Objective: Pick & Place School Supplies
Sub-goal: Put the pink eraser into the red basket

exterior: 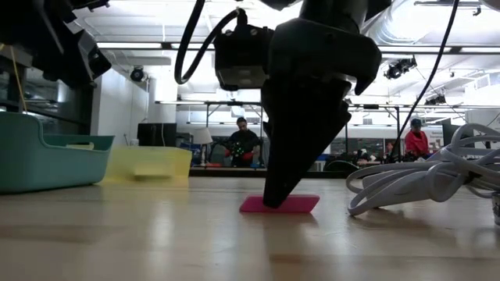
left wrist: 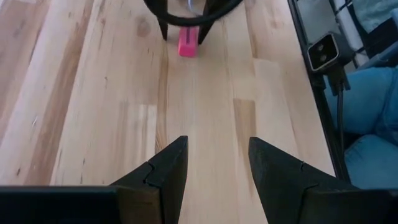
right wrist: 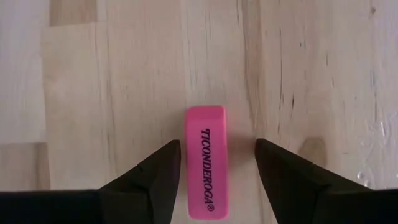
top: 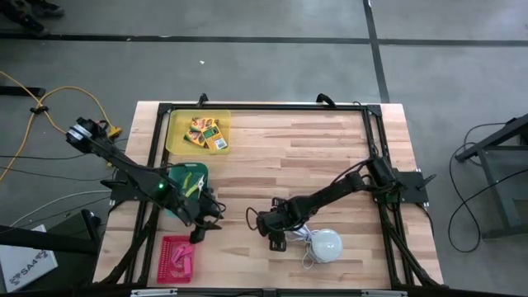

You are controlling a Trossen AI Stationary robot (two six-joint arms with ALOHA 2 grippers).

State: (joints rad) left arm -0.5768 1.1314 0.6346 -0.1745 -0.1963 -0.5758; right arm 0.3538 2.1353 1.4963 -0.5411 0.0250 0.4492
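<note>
Here, the right pincer (right wrist: 214,165), fingers spread and gripping nothing, straddles a pink eraser (right wrist: 206,162) lying flat on the wooden desk (right wrist: 112,93), untouched on both sides.

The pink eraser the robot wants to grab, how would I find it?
Start at the white dome with the coiled cord on the wooden table. Beside it the right gripper stands open, and the pink eraser lies flat between its fingers. It alone sits on bare wood.
</note>
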